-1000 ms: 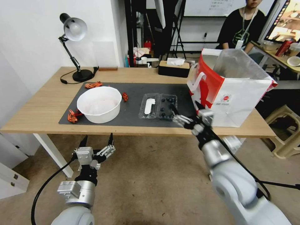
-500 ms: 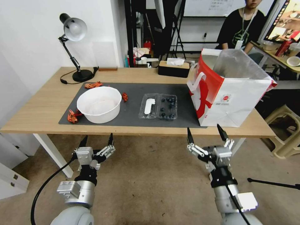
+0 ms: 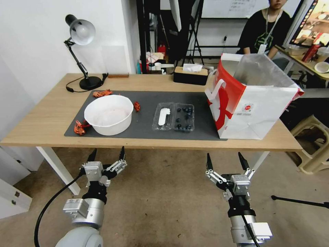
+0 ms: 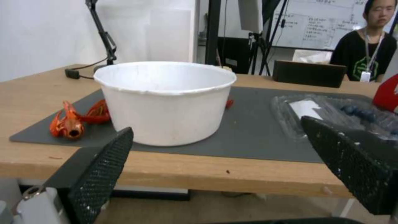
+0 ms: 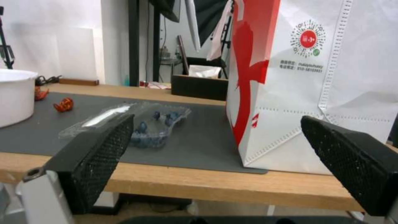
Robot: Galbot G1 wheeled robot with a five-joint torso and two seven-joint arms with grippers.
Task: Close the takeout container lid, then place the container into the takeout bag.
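Observation:
The takeout container (image 3: 174, 117) lies open and flat on the dark mat, with blueberries in its right half (image 3: 184, 117). Its lid (image 3: 163, 116), the half with the white label, rests flat to the left. The takeout bag (image 3: 253, 99) stands open at the table's right end, foil lining showing. Both grippers are held in front of the table's front edge. My left gripper (image 3: 107, 152) is open in front of the white bowl, and my right gripper (image 3: 224, 159) is open in front of the bag's left corner. From the right wrist, the container (image 5: 145, 127) sits left of the bag (image 5: 315, 84). In the left wrist view the container (image 4: 331, 109) lies beyond the open gripper (image 4: 215, 127).
A large white bowl (image 3: 109, 114) stands on the mat's (image 3: 144, 127) left side with orange-red crayfish pieces (image 3: 79, 127) around it. A desk lamp (image 3: 82, 34) and a black tissue box (image 3: 190, 74) stand at the back. A person sits behind the bag.
My right arm has drawn back from the container's near corner and come down in front of the table's front edge, fingers open. The left arm, container and bag have not moved.

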